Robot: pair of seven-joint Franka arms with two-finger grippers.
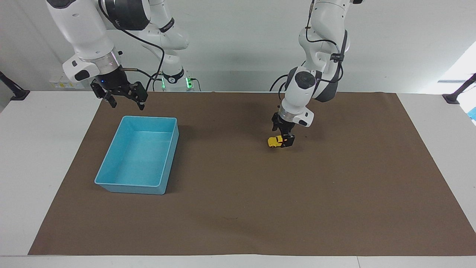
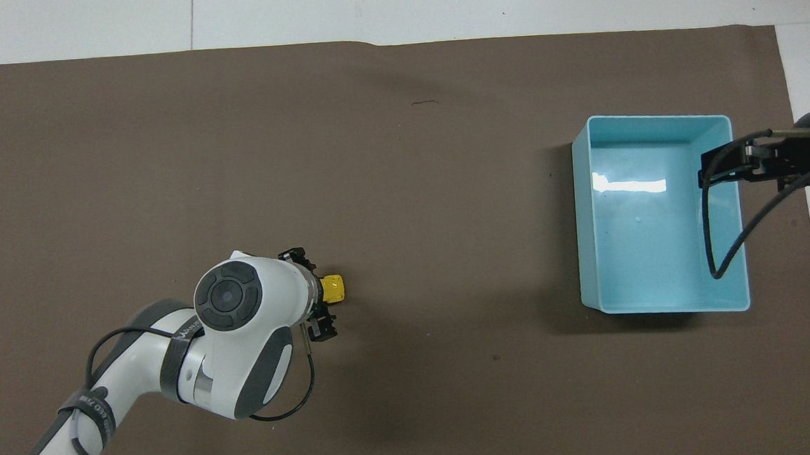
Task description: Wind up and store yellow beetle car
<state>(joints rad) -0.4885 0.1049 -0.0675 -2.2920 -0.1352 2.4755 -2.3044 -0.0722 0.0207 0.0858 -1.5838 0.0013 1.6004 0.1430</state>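
Two white arms with dark grey joint caps and black bands are seen. Black cables are looped along the links. Black two-finger grippers are mounted below silver wrist rings.

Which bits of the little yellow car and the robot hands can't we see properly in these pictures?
- Yellow beetle car: in the facing view the left tool covers one end; in the overhead view the left arm hides all but its tip.
- Whether the left tool touches the car yet: too small to tell.
- Right tool, waiting over the blue bin's edge: in the overhead view the frame's edge cuts off most of its arm.
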